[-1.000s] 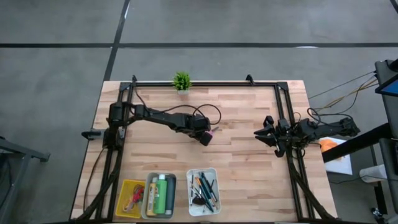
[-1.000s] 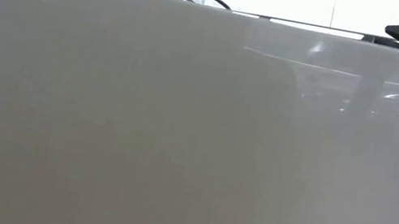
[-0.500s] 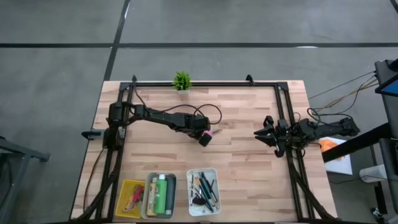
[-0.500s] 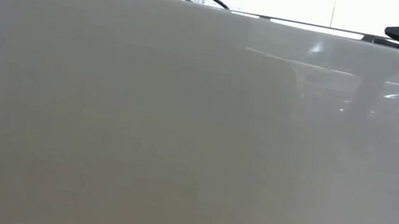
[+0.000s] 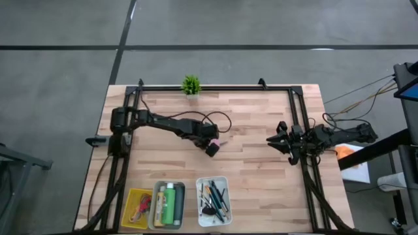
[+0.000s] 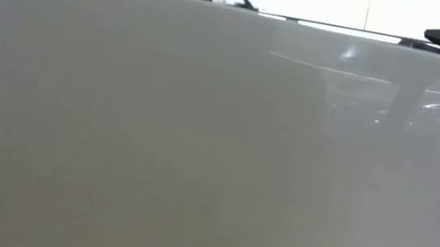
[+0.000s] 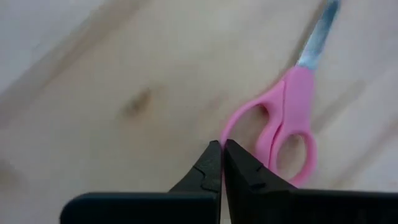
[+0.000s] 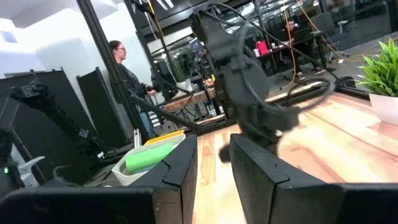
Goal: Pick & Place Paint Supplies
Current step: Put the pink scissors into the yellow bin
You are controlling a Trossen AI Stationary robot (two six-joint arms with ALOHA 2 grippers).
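Mostly done, I'd judge: green bottles sit in the grey tray, brushes in the white tray beside it, leaving the pink scissors mid-table, well beyond those trays. Left gripper is pinched together on the scissors' handle loop; right gripper idles slightly apart near the table's right edge. The left wrist view shows that grip closest; the low view is blocked by a white wall.
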